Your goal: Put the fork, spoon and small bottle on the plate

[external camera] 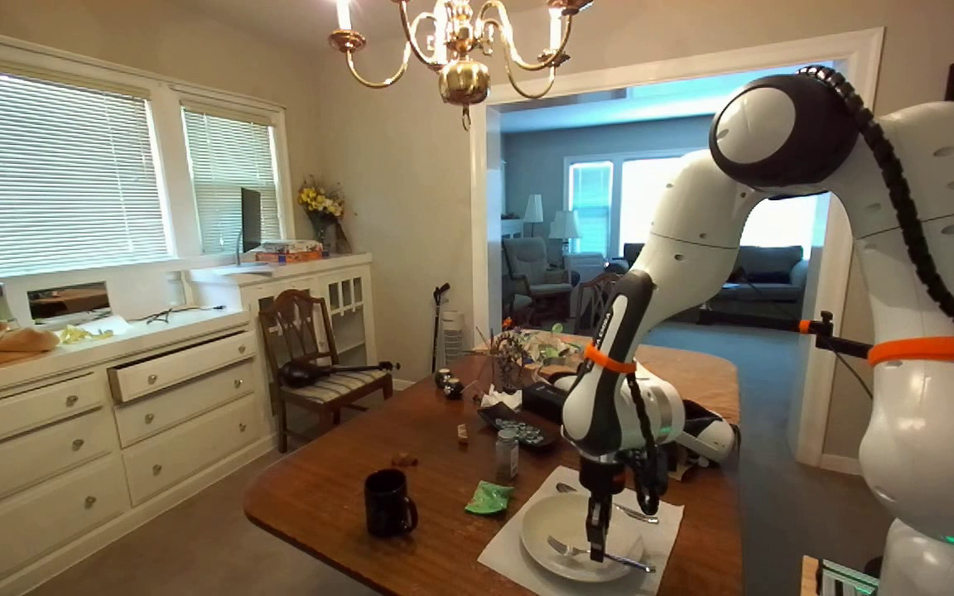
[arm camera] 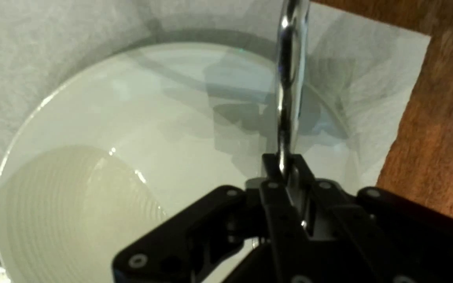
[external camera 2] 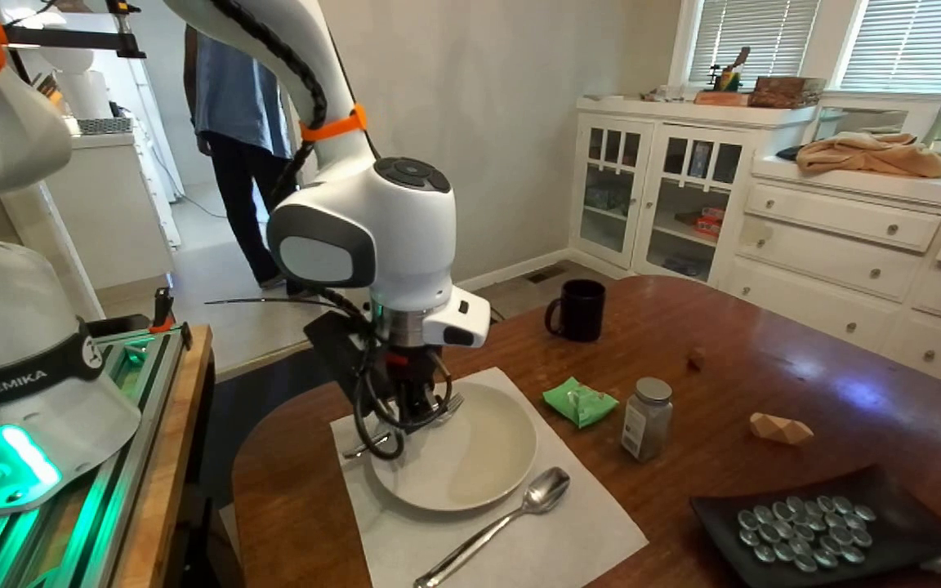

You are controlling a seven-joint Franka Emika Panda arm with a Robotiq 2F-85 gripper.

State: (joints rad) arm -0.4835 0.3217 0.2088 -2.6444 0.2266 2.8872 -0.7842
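fork (arm camera: pixel 288 82) over plate (external camera 2: pixel 483 453), green packet (external camera 2: pixel 581 402), black mug (external camera 2: pixel 582 310)

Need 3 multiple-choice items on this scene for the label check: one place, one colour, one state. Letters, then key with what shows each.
1. Where is the spoon?
A. On the placemat, beside the plate
B. On the plate
C. Under the plate

2. What colour is the crinkled packet?
A. Red
B. White
C. Green

3. What state is the gripper in?
A. Shut with nothing in it
B. Shut on the fork
C. Open wide

Key:
1: A, as an exterior view shows the spoon lying on the placemat, outside the plate's rim.
2: C, as the packet shows green in both exterior views.
3: B, as the wrist view shows the fork pinched between the jaws.
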